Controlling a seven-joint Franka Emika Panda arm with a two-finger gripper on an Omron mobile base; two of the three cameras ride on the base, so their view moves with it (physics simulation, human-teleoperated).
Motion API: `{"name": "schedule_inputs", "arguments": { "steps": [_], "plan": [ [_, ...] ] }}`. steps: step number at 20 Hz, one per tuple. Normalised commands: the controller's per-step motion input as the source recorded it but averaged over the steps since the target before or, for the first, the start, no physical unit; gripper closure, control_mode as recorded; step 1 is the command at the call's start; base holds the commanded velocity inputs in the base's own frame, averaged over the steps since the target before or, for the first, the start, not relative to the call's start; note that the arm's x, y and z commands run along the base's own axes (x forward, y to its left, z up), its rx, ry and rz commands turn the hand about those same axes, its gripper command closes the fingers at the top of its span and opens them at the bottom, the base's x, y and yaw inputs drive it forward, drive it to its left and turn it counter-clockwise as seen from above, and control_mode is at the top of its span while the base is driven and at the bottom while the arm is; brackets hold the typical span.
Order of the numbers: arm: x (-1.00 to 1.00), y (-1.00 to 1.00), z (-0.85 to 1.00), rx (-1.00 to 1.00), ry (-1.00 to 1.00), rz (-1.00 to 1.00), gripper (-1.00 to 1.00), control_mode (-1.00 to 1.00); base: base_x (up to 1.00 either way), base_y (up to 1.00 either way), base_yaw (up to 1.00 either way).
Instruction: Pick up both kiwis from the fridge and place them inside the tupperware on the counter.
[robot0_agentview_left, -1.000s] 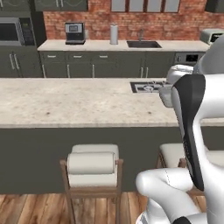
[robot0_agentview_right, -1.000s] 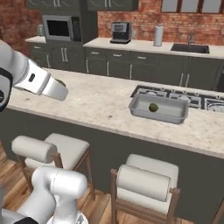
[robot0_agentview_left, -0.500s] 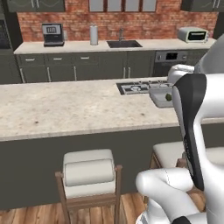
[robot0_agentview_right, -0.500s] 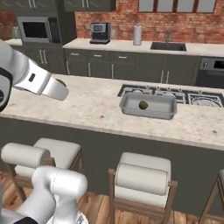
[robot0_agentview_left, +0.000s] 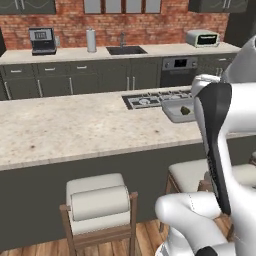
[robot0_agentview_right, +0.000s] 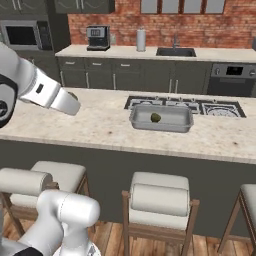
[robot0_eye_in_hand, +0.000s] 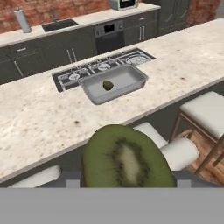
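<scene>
Meanwhile, jaws holding a kiwi (robot0_eye_in_hand: 126, 157), second kiwi (robot0_agentview_right: 155, 117) in tupperware (robot0_agentview_right: 161, 126) beside cooktop (robot0_agentview_right: 210, 108), bench (robot0_agentview_right: 100, 125) far edge, stools (robot0_agentview_right: 157, 200) below.

End effector fingertips hidden behind held kiwi (robot0_eye_in_hand: 126, 157)

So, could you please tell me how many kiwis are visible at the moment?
2. One small olive-brown kiwi lies inside the shallow grey translucent tupperware tray on the beige speckled counter; the other, green cut face showing, sits between the gripper's fingertips.
</scene>
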Motion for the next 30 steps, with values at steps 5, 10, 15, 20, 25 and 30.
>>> {"name": "schedule_inputs", "arguments": {
  "steps": [5, 10, 15, 20, 25, 30],
  "plan": [
    [1.0, -0.36, 0.06, 0.07, 0.72, -0.15, 1.0, -1.0, 0.0, 0.0, 0.0],
    [0.99, -0.52, 0.0, 0.12, 0.7, 0.0, 1.0, -1.0, 0.0, 0.0, 0.0],
    [0.7, -0.48, -0.23, 0.14, 0.14, 0.01, 1.0, -1.0, 0.0, 0.0, 0.0],
    [0.61, -0.54, -0.44, 0.19, -0.02, 0.11, 1.0, -1.0, 0.0, 0.0, 0.0],
    [0.6, -0.49, -0.46, 0.12, -0.24, 0.09, 1.0, -1.0, 0.0, 0.0, 0.0],
    [0.77, -0.39, -0.37, 0.01, -0.17, 0.02, 1.0, -1.0, 0.0, 0.0, 0.0]
  ]
}}
